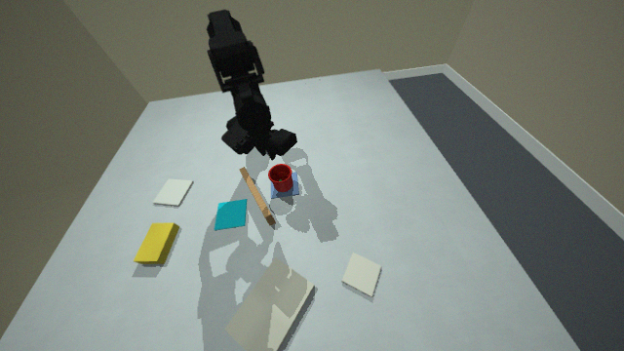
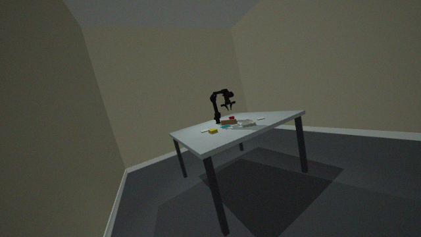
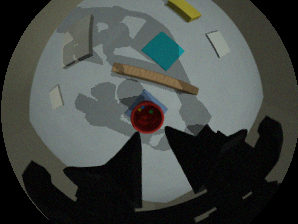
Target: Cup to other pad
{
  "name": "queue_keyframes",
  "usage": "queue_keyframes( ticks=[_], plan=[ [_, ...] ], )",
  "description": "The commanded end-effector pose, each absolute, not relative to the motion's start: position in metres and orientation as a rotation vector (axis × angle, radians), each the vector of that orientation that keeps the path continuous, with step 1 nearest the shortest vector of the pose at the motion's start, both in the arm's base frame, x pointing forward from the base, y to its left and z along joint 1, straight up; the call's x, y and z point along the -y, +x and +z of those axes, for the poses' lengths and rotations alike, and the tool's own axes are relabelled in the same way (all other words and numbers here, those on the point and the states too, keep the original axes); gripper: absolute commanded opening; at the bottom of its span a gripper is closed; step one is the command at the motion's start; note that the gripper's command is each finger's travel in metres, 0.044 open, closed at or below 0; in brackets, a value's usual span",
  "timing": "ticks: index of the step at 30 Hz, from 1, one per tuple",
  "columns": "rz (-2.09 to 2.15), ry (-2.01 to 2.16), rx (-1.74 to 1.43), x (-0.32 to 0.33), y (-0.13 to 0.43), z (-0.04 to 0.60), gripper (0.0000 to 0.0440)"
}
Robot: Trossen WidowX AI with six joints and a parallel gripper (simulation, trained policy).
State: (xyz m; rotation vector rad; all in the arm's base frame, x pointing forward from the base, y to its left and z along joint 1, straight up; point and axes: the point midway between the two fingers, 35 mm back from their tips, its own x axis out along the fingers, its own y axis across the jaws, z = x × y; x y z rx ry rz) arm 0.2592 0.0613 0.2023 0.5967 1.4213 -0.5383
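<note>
A red cup (image 1: 281,178) (image 2: 231,118) (image 3: 147,121) stands upright on the blue pad (image 1: 295,186) (image 3: 144,96). A few small coloured marbles (image 3: 142,108) show inside it in the wrist view. The teal pad (image 1: 231,214) (image 2: 225,126) (image 3: 162,50) lies bare on the other side of the wooden bar. My gripper (image 1: 267,154) (image 2: 229,109) (image 3: 152,132) is partly open, with nothing between its fingers. It hangs above the table, higher than the cup and a little to the arm's side of it, not touching it.
A wooden bar (image 1: 257,196) (image 2: 228,122) (image 3: 155,78) stands between the two pads. A yellow block (image 1: 155,244) (image 2: 213,131) (image 3: 184,9), a large cream block (image 1: 268,312) (image 3: 78,42) and two pale tiles, one at left (image 1: 174,192) and one at right (image 1: 362,274), lie farther out.
</note>
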Motion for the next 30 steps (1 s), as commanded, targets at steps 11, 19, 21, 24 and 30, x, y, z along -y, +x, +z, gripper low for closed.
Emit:
queue_keyframes(
  ticks=[11, 19, 21, 24, 30],
  plan=[
    [-0.670, 0.561, -1.505, -0.054, 0.252, 0.167, 0.0162],
    [-0.716, 0.540, -1.535, -0.053, 0.249, 0.146, 0.0171],
    [-0.725, 0.534, -1.541, -0.053, 0.248, 0.140, 0.0173],
    [-0.737, 0.525, -1.550, -0.052, 0.246, 0.132, 0.0176],
    [-0.750, 0.506, -1.566, -0.052, 0.244, 0.115, 0.0178]
  ],
)
